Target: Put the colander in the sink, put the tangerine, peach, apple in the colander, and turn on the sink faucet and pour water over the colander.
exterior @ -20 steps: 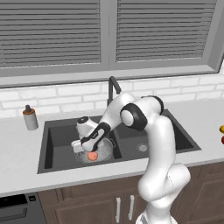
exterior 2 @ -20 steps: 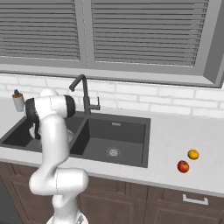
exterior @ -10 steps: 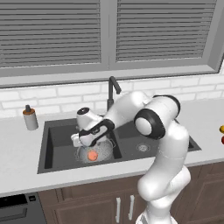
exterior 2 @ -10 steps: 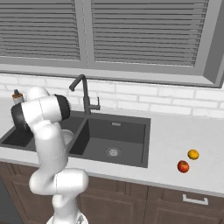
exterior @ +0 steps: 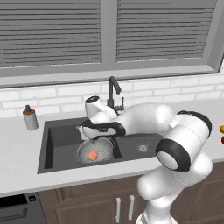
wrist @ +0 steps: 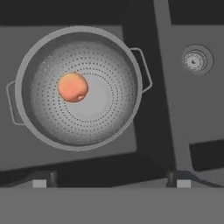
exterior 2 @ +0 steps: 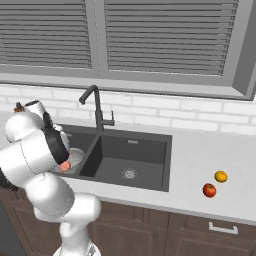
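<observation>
Fingertips of your two-finger gripper (wrist: 111, 180) stand wide apart and empty, hovering above the round silvery perforated metal colander (wrist: 78, 87), which sits in the left basin of the dark charcoal double sink (exterior: 61, 131). The salmon-pink round peach (wrist: 72, 87) already lies inside it, off centre. Farther right on the pale counter (exterior 2: 200, 155) wait the deep red apple (exterior 2: 209, 190) and, just beside it, the small yellow-orange tangerine (exterior 2: 220, 176). Both look smooth, firm and prone to roll; I'd take each across its widest middle. Behind the basins stands the slim black faucet (exterior 2: 96, 107).
</observation>
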Robot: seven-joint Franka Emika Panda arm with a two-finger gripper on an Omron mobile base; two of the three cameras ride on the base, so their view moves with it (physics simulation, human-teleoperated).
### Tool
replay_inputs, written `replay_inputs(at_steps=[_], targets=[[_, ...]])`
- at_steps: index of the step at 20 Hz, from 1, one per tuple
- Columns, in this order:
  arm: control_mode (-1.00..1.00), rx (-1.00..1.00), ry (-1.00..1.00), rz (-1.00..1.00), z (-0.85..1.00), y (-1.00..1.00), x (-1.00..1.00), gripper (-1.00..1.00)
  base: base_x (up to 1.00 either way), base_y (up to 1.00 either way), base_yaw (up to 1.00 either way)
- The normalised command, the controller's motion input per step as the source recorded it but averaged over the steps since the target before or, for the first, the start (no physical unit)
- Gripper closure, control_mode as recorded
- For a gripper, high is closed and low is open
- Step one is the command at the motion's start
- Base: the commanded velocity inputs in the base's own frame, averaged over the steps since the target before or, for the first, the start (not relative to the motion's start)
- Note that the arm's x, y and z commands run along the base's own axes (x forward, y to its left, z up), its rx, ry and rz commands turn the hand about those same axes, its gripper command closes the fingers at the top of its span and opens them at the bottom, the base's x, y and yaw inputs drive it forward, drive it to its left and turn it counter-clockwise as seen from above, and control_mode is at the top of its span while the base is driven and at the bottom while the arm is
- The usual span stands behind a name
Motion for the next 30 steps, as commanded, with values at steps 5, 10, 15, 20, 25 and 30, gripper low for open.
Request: replay_inputs(at_steps=[5, 10, 15, 20, 25, 30], targets=[[-1.00, 0.00, 0.00, -0.01, 0.74, -0.88, -0.65, -1.00, 0.00, 0.00, 0.00], [-1.00, 0.00, 0.00, 0.00, 0.68, -0.99, -0.60, -1.00, 0.00, 0.00, 0.00], [-1.00, 0.00, 0.00, 0.00, 0.57, -1.00, -0.67, -1.00, 0.00, 0.00, 0.00], [-1.00, 0.00, 0.00, 0.00, 0.46, -1.00, -0.55, -1.00, 0.00, 0.00, 0.00], [-1.00, 0.00, 0.00, 0.00, 0.30, -1.00, -0.30, -1.00, 0.00, 0.00, 0.00], [-1.00, 0.00, 0.00, 0.00, 0.18, -1.00, -0.19, -1.00, 0.00, 0.00, 0.00]])
